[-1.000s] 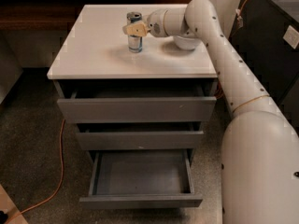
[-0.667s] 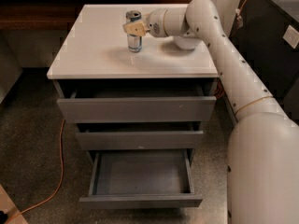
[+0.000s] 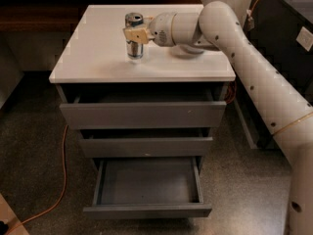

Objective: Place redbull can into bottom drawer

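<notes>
The redbull can [image 3: 134, 49], slim and blue-and-silver, is held upright just above the white top of the cabinet [image 3: 93, 58], left of centre. My gripper [image 3: 135, 35] reaches in from the right, and its tan fingers [image 3: 128, 34] are shut on the can's middle. The bottom drawer [image 3: 146, 185] is pulled open, showing a bare grey inside. It sits directly below and in front of the can. The middle drawer [image 3: 145, 146] and the top drawer [image 3: 142, 114] each stand slightly ajar.
A white bowl [image 3: 185, 51] lies mostly hidden under my arm on the cabinet top. An orange cable [image 3: 61, 180] runs over the floor at the left. Dark furniture [image 3: 288, 38] stands to the right of the cabinet.
The gripper and the can have shifted together a little to the left and toward the front edge of the cabinet top. The drawers have not moved.
</notes>
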Tool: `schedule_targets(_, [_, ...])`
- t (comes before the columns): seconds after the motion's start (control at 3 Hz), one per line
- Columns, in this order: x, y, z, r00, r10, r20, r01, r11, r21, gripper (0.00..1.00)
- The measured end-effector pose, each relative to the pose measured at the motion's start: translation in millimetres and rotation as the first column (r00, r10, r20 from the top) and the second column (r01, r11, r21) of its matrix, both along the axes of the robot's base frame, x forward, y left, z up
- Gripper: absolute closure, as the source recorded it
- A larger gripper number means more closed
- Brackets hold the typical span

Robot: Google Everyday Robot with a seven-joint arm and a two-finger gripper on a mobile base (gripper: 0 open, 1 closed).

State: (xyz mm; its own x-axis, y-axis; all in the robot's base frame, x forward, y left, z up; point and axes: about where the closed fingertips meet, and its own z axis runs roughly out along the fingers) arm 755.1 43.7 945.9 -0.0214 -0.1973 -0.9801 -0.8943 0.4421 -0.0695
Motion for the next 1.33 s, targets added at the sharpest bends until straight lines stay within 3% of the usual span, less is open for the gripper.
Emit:
schedule_targets(0.67, [-94,15,9,0.9975,0.068,0.019,-0.068,0.998,0.016,1.0])
schedule_targets(1.0, [-150,23,6,0.994,0.109,0.003,-0.109,0.994,0.014,1.0])
schedule_targets(1.33, [-186,25,-35,0.9915,0.121,-0.047,-0.121,0.993,-0.001,1.0])
